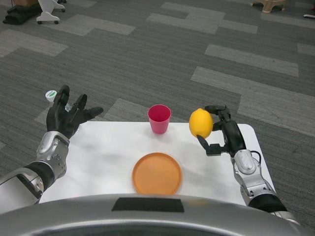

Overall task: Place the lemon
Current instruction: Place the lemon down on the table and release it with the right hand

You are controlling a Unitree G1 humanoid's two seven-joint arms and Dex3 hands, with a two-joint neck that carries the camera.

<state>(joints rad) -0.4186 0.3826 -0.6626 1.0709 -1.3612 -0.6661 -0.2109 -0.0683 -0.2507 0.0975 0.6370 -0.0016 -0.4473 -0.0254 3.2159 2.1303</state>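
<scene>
A yellow lemon hangs above the right side of the white table, held by my right hand, whose fingers wrap its right side and underside. An orange plate lies flat near the front middle of the table, down and to the left of the lemon. A pink cup stands upright at the far edge, left of the lemon. My left hand hovers at the table's far left corner with its fingers spread and nothing in it.
A small white and green object shows on the grey carpet just beyond my left hand. The table's right edge runs close beside my right forearm. White furniture legs stand on the floor at the far upper left.
</scene>
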